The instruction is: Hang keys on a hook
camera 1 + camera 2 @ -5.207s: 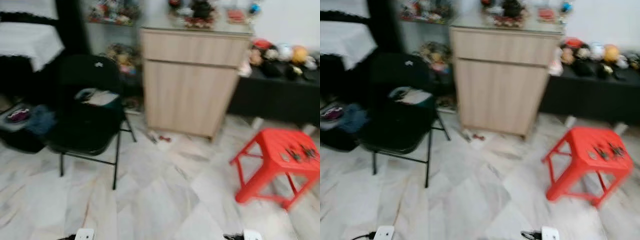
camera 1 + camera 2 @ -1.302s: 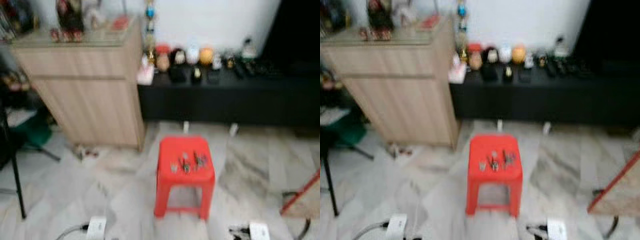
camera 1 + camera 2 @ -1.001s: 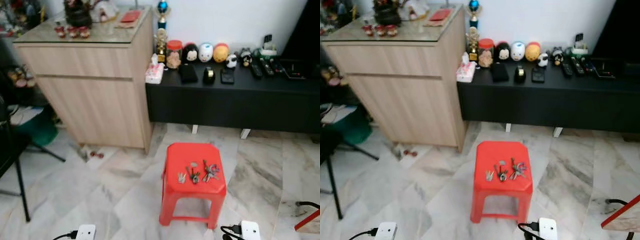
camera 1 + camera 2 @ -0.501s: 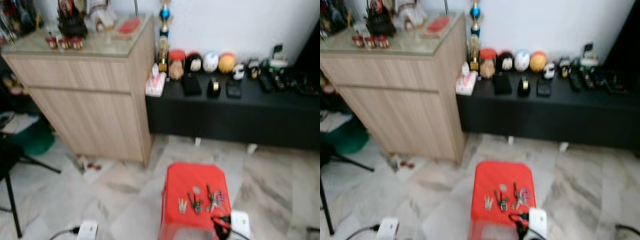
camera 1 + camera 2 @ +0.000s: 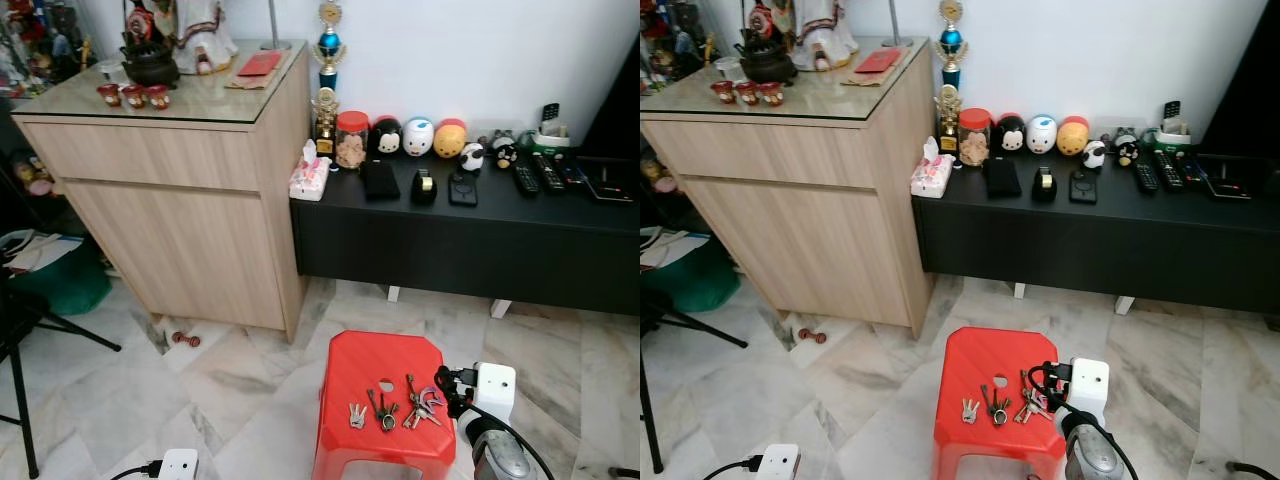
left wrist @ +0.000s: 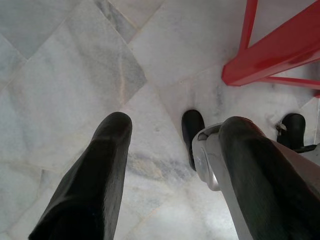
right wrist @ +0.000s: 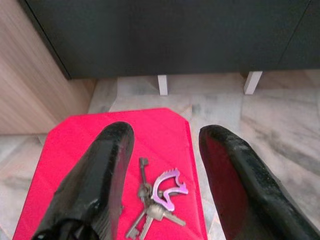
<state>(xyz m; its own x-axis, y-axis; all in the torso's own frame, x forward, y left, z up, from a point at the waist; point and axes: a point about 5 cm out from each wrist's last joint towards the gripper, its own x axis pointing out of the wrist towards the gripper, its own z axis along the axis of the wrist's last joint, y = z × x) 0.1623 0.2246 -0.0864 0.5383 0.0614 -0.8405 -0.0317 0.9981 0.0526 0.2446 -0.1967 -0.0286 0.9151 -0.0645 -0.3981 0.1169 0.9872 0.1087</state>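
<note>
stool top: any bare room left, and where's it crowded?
The stool is bare along its back half, toward the black bench. The front is crowded: three key bunches in a row, with the open right gripper over the rightmost one.

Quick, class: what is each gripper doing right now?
Left gripper: open, empty, above the floor.
Right gripper: open, empty, above the keys on the red stool.

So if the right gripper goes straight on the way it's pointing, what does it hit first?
Probably the keys on the red stool: they lie between and ahead of the right gripper's open fingers. Depth is hard to judge.
</note>
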